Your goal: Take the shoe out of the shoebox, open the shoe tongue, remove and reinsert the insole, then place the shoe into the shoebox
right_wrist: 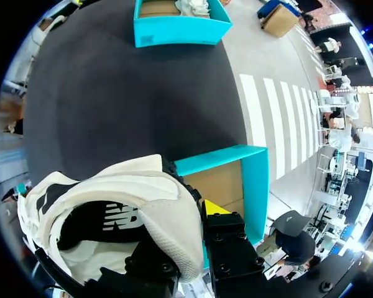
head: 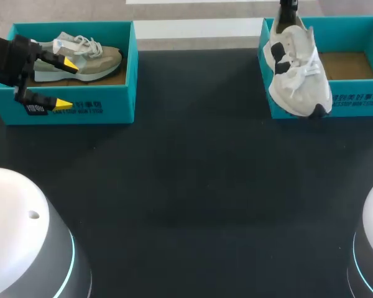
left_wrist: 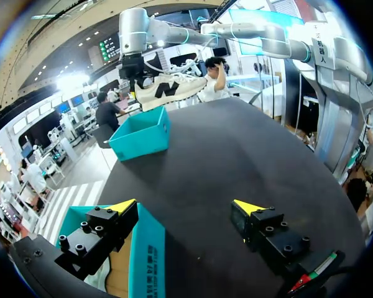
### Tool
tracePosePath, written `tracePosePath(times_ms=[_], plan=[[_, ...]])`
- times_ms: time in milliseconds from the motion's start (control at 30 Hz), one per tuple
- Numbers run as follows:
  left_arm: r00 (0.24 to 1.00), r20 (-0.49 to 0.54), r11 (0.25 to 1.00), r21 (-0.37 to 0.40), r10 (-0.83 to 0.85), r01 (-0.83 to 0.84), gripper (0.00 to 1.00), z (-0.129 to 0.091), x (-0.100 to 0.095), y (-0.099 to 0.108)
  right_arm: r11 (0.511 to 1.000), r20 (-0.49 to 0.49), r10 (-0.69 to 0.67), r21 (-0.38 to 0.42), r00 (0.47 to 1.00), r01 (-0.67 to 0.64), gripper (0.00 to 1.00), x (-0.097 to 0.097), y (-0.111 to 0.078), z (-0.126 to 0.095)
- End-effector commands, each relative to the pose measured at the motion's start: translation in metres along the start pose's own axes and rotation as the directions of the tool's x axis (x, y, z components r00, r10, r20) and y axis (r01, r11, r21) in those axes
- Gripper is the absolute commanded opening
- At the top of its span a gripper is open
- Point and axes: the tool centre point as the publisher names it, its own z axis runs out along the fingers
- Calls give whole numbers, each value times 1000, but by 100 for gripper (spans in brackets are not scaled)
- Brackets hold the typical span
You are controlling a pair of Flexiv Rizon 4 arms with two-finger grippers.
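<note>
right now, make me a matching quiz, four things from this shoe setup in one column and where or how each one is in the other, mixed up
Things
1. grey shoe
2. white shoe
3. left hand
4. right shoebox

States
a. held up in the air by the right hand
b. open, one finger on either side of the front wall of the left shoebox
c. lying on its side inside the left shoebox
d. brown floor showing, with no shoe lying on it

Pairs: 1-c, 2-a, 3-b, 4-d
</note>
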Motion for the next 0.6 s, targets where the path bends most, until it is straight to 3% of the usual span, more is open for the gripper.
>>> tracePosePath(times_ms=[33, 267, 300, 333, 600], plan=[[1000, -2, 1000, -4, 0, 0, 100, -1, 0, 0, 1000, -1, -1, 2, 1000, 1, 0, 0, 0, -2], [1000, -2, 1000, -4, 0, 0, 100, -1, 0, 0, 1000, -1, -1, 2, 1000, 1, 0, 0, 0, -2], [1000, -2, 1000, -4, 0, 0, 100, -1, 0, 0, 994, -19, 66, -86, 998, -67, 0, -5, -5, 0], [1000, -2, 1000, -4, 0, 0, 100, -1, 0, 0, 992, -28, 66, -109, 997, -69, 0, -8, -9, 2], [1000, -2, 1000, -4, 0, 0, 100, -1, 0, 0, 996, 0, 73, -50, 997, -73, 0, -47, -72, 29]])
